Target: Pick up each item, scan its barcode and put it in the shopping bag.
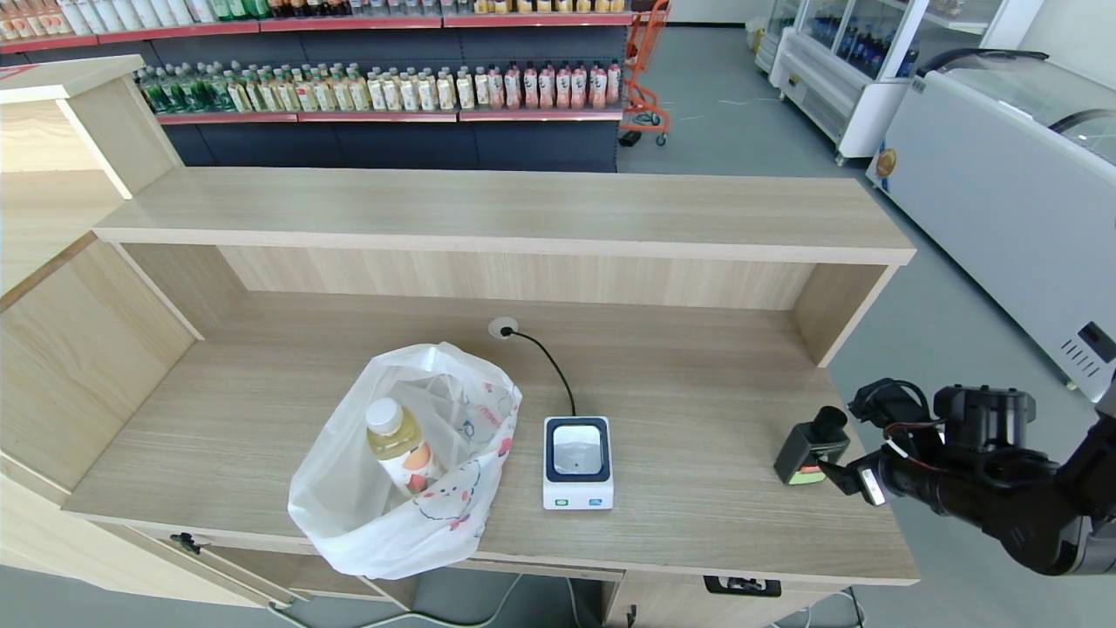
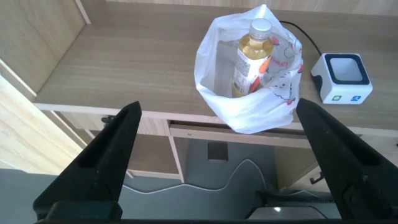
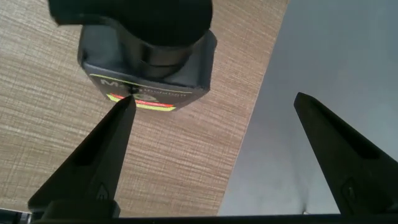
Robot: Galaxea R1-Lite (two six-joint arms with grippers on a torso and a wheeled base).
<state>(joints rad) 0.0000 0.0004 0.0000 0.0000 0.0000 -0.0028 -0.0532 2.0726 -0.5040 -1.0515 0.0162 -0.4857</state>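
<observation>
**Head view.** The shopping bag [image 1: 410,523] stands on the desk [image 1: 697,384] just left of the scanner [image 1: 577,460], with a drink bottle [image 1: 397,440] inside it. A small dark bottle [image 1: 809,449] stands upright well to the right of the scanner, near the desk's right edge. The right claw [image 1: 841,475] sits just beside this bottle, on the side away from the scanner.

**Left wrist view.** The left claw [image 2: 217,106] is spread and holds nothing. It hangs off the desk's front edge, on the bag's side of the scanner.

**Right wrist view.** The right claw is spread.
- One finger [image 3: 93,168] reaches the dark bottle's label; contact cannot be confirmed.
- The other finger lies over the floor [image 3: 336,56], beyond the desk edge.
- The dark bottle is not centred between the fingers.

**Caution.**
- Closing from this offset would probably push the dark bottle rather than pinch it.
- A tip-over is likely, and a roll off the nearby edge is possible.
- Centre the claw before closing.
- The bag is limp, so its mouth may fold during the drop.
</observation>
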